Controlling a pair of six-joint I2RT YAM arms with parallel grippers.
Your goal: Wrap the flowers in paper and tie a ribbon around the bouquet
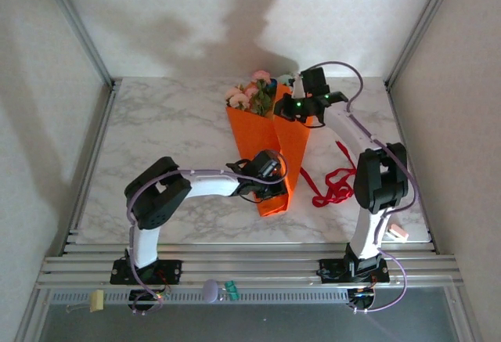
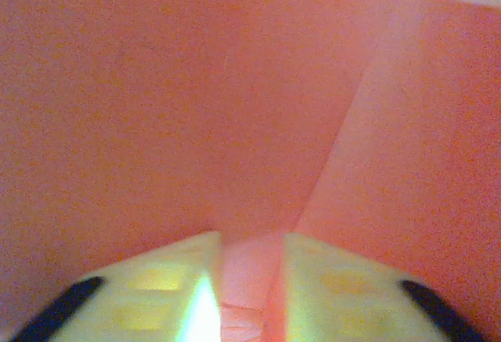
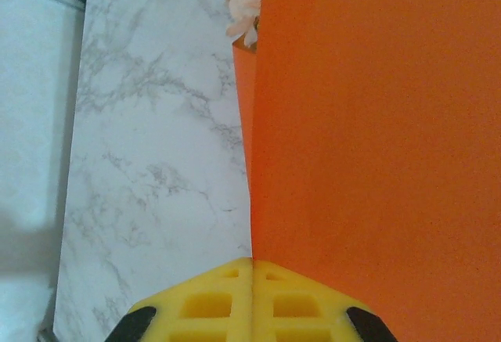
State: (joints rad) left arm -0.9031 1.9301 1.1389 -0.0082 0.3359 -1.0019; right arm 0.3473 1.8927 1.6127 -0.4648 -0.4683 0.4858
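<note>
Top view first: the paper point(image 1: 249, 135) lies as a slim orange cone at the centre of the table point(image 1: 156, 138). The flowers point(image 1: 254, 91) poke out of its wide end toward the top of the frame. The ribbon point(image 1: 333, 185) sits loose on the marble, just right of the cone's tip. The left gripper point(image 1: 266, 179) is down on the narrow lower end, and the right gripper point(image 1: 290, 109) is at the upper right edge.

Over to the left wrist: blurred orange everywhere. The fingers point(image 2: 156, 287) stand a little apart with a fold of paper in the gap. I cannot tell if they are pinching it or have let go.

Right wrist now: the fingers point(image 3: 211, 303) are clenched together on the sheet's straight edge, with a pale bloom at the top of the frame.

Handling call: this sheet looks thin, light and springy, so it will likely unroll if released. The overlap edge and the stem end look like the places to hold. The ribbon looks floppy and slick, best picked up at a loop.
</note>
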